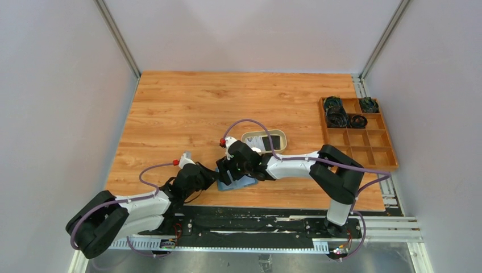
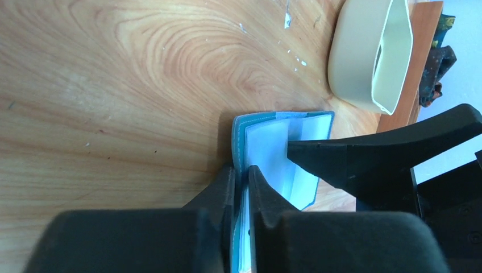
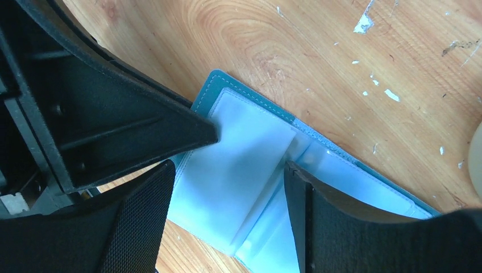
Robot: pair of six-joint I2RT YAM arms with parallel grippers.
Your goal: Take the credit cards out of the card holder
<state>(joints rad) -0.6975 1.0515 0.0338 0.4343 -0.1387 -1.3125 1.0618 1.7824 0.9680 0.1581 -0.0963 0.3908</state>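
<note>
Teal card holder (image 1: 237, 183) is lying open on the counter (image 1: 227, 96), left tool (image 2: 241, 175) clamping its cover, right tool (image 3: 227, 169) hanging wide open astride the clear sleeves (image 3: 250, 148); extraction seems to be starting, needing a fine pinch inside one sleeve.

The top external camera looks down from high above the near edge of the wooden table (image 1: 199, 108), far enough to hold all of it; the card holder (image 1: 237, 183) is a small patch there. The left wrist camera sits low, very near the card holder (image 2: 267, 142), facing past it to the beige oval tray (image 2: 364, 68) beyond. The right wrist camera looks steeply down on the card holder (image 3: 244, 148), closer still. All three share it; the top view also shows the beige oval tray (image 1: 244, 136).
</note>
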